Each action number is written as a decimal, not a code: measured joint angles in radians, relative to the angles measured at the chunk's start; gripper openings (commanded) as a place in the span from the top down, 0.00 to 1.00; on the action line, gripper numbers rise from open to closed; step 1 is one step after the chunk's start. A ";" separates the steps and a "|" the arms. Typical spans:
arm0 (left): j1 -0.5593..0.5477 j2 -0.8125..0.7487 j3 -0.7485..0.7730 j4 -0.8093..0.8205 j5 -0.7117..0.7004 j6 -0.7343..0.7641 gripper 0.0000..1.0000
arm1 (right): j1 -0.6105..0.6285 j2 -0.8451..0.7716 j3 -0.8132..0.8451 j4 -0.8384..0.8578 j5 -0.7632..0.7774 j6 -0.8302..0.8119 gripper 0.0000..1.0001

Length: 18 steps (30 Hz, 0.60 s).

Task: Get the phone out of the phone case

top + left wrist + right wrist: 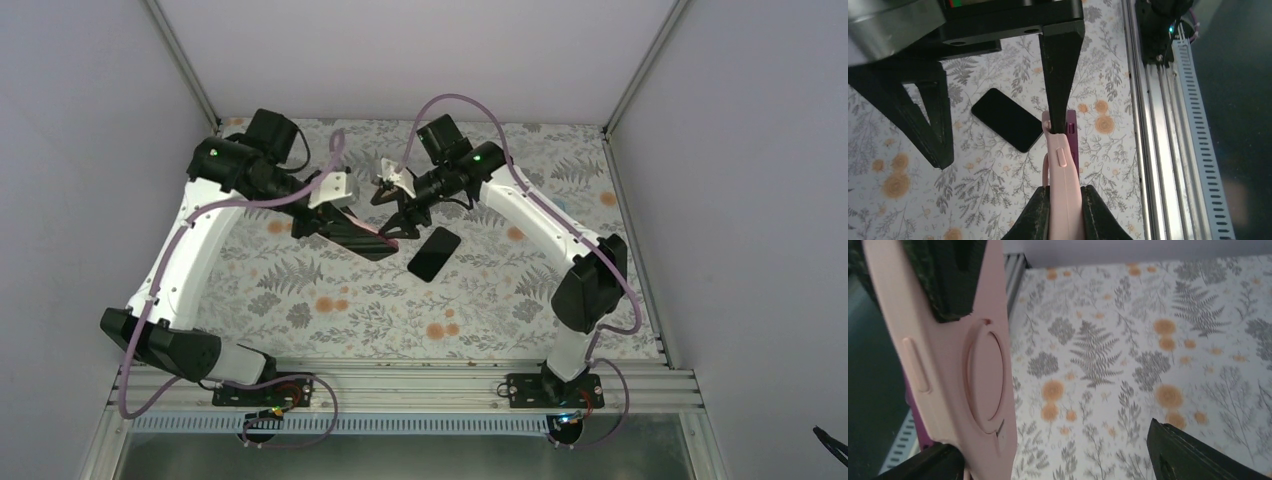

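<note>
The black phone (433, 253) lies flat on the floral table, without a case; it also shows in the left wrist view (1007, 119). My left gripper (1064, 212) is shut on the pink phone case (1064, 170), holding it on edge above the table. The case (365, 238) hangs just left of the phone. My right gripper (400, 212) is open; one of its fingers (1060, 75) touches the case's top edge, the other (933, 120) stands apart. In the right wrist view the case (958, 365) with its round ring fills the left side, and the right gripper (1058, 462) is empty.
The aluminium rail (1153, 150) runs along the table's near edge. Grey walls and frame posts (185, 60) enclose the table on three sides. The floral mat (400, 310) lies bare in front of the phone.
</note>
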 measured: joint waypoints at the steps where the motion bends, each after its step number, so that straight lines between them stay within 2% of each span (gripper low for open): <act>1: 0.015 0.008 0.020 -0.015 0.014 0.000 0.98 | 0.000 0.002 0.002 0.018 -0.018 0.017 0.13; 6: 0.085 0.062 0.134 -0.115 0.023 -0.028 0.98 | -0.004 0.090 0.032 0.154 -0.201 0.135 0.14; 13: 0.143 0.084 0.199 -0.154 -0.043 -0.112 0.98 | 0.011 0.317 0.243 0.163 -0.409 0.150 0.15; 14: 0.146 0.084 0.199 -0.153 -0.047 -0.124 0.98 | 0.014 0.325 0.244 0.187 -0.422 0.173 0.17; 18: 0.167 0.049 0.167 -0.097 -0.050 -0.148 0.98 | 0.018 0.327 0.219 0.322 -0.454 0.277 0.40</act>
